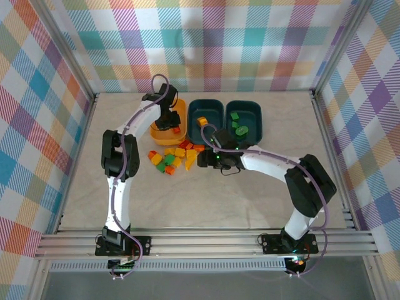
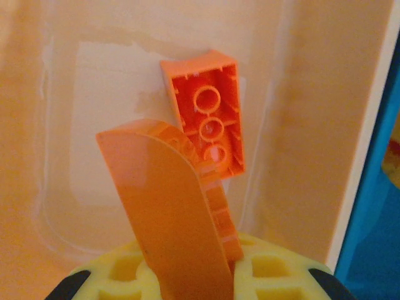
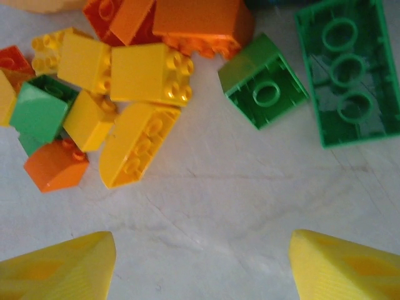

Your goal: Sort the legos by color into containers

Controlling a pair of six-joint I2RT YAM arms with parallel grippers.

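Across the pale desk [image 1: 250, 206] both arms are reaching towards the back row, where three containers sit side by side. On the left is the orange-yellow tub [image 1: 156, 135], then the middle teal tub [image 1: 209, 106], and just beside that the right teal tub [image 1: 251, 107].

The middle teal tub holds one orange brick [image 1: 202, 121], and the right one holds three green bricks [image 1: 237, 124]. In front of the tubs, a pile of legos [image 1: 174, 159] in red-orange, yellow and green lies loose on the desk.

The left tool [image 1: 169, 121] hangs over the orange-yellow tub, its jaws narrow and pinching a curved orange brick [image 2: 165, 206]. That brick's upper end is right by a rectangular orange brick [image 2: 209, 119], which lies hollow side up on the tub floor.

The right tool [image 3: 201, 265] sits low at the pile's right edge. Its yellow fingertips [image 3: 69, 265] are spread wide, with bare desk between them and nothing held. Just ahead lies a long green brick [image 3: 350, 69], underside up, with a smaller green brick [image 3: 264, 81] beside it. To the left, a rounded yellow brick [image 3: 137, 144] touches a square yellow brick [image 3: 150, 72].
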